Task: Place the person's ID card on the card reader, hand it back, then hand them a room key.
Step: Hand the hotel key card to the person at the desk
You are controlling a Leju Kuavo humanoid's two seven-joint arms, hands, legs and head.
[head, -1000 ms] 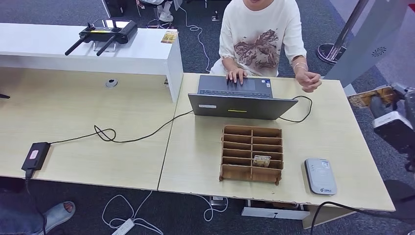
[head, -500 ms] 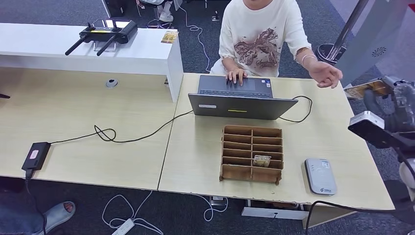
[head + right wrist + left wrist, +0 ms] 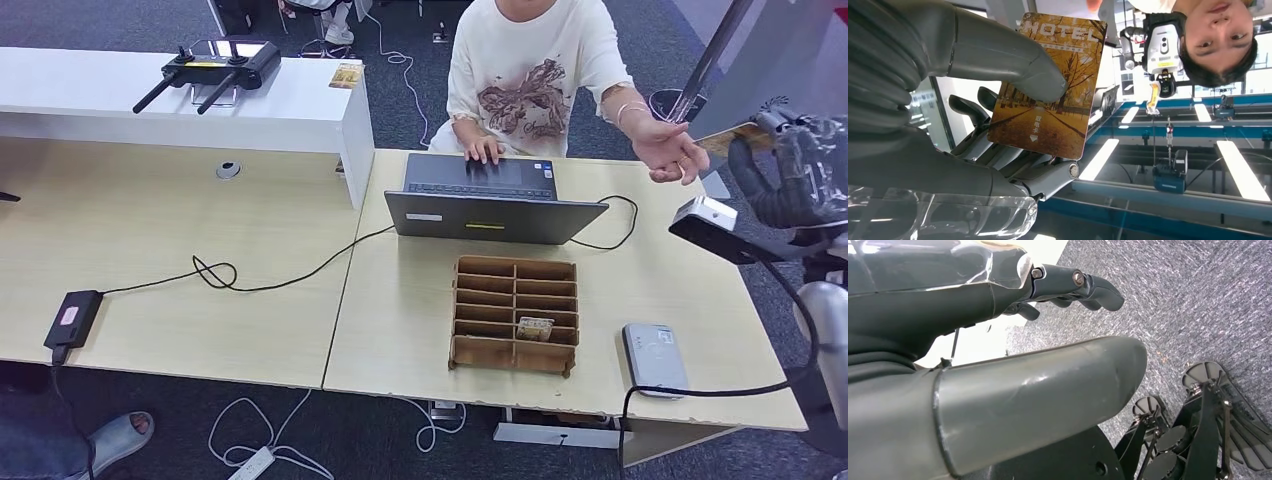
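My right hand [image 3: 790, 180] is raised past the desk's far right corner and pinches a hotel room key card [image 3: 1048, 85], printed with yellow autumn trees, between thumb and fingers. In the head view the card [image 3: 733, 137] sticks out toward the person's open palm [image 3: 668, 152], almost touching it. The grey card reader [image 3: 655, 359] lies near the desk's front right edge. A wooden slotted card box [image 3: 515, 313] holds one more card [image 3: 535, 328]. My left hand [image 3: 1068, 287] hangs over carpet, holding nothing, its fingers slightly curled.
A person in a white printed shirt [image 3: 530, 70] sits behind an open laptop [image 3: 490, 200], one hand on its keyboard. Cables [image 3: 260, 280] run across the desk to a black adapter [image 3: 70, 320]. A controller [image 3: 215, 65] rests on the white counter. A stanchion base [image 3: 680, 105] stands behind.
My right hand rose and moved away from me with the key card. The person's arm stretched out toward it, palm opened upward.
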